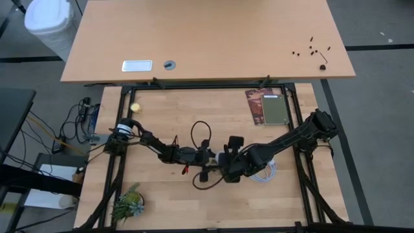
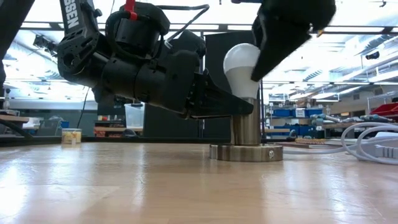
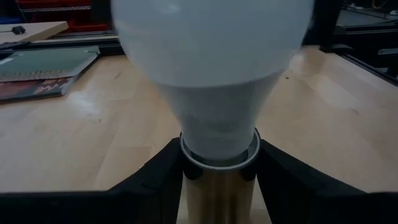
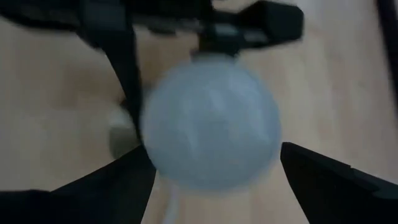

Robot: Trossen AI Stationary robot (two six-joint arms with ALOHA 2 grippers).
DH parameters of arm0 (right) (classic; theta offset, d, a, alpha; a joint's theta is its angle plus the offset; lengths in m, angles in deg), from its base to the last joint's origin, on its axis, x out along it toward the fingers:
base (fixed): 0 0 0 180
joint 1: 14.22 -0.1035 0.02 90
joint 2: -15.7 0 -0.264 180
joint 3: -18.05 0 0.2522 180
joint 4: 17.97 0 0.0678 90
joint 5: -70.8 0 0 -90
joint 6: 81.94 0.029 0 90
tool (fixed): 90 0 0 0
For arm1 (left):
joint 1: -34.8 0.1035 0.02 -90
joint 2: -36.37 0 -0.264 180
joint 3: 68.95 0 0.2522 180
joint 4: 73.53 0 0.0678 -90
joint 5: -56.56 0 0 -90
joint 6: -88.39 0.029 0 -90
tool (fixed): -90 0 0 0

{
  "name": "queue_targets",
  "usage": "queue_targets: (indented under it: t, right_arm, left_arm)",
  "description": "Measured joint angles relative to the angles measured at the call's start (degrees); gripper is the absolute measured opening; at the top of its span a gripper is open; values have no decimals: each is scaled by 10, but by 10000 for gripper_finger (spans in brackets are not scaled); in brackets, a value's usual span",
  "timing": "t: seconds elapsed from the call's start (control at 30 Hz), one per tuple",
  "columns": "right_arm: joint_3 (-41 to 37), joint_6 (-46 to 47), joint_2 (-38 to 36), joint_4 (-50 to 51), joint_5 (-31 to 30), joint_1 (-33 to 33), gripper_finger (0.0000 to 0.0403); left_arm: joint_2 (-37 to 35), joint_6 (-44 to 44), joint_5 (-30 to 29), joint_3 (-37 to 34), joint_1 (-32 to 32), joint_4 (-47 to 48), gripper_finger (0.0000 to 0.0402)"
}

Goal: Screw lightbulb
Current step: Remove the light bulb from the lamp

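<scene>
Where the two arms meet, near the middle of the wooden table [image 1: 168,116] and somewhat toward its near edge, the lightbulb [image 2: 243,70] stands upright with its neck seated in a metal socket [image 2: 246,129], whose round flat base [image 2: 246,152] rests on the table top. The left gripper [image 3: 219,171] reaches in low from the left side; its two dark fingers [image 3: 160,174] lie on either side of the socket column just below the bulb's neck, closed against the metal, so this claw is clamped on the socket and not on the bulb itself. The bulb's white dome rises directly above those fingers and fills the upper part of the left wrist view. The right gripper [image 4: 214,165] comes down from above on the right side; its fingers [image 4: 323,171] are spread, one on each side of the dome, and the right wrist view shows gaps between pads and glass, though the blur leaves contact uncertain. In the low view this claw overlaps the bulb's upper right flank. A coiled white cord [image 1: 264,173] lies just right of the socket, toward the near right corner. A small green plant [image 1: 128,204] sits at the near left corner, and a flat booklet [image 1: 266,107] lies near the far right corner.
</scene>
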Motion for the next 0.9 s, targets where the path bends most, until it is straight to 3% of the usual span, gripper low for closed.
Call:
queue_targets:
  t: [0.2, 0.27, 0.4, 0.47, 0.73, 0.9]
  right_arm:
    - [-1, 7, 0, 138, -85, 5, 346]
    - [-1, 27, -2, 132, -50, 2, 346]
    - [-1, 13, -3, 71, 81, -5, 346]
    - [-1, 10, -3, 41, 91, -7, 346]
    - [-1, -29, -2, -24, 50, 4, 346]
    - [-1, -60, -2, 16, -3, 8, 346]
  left_arm:
    - [0, 3, 4, 0, -2, 1, 181]
    - [0, 3, 6, 0, -2, 2, 181]
    - [0, 2, 6, 0, -2, 2, 181]
    - [0, 3, 6, 0, -2, 2, 181]
    - [0, 2, 5, 0, -2, 0, 181]
    - [0, 0, -5, 0, -1, 0, 181]
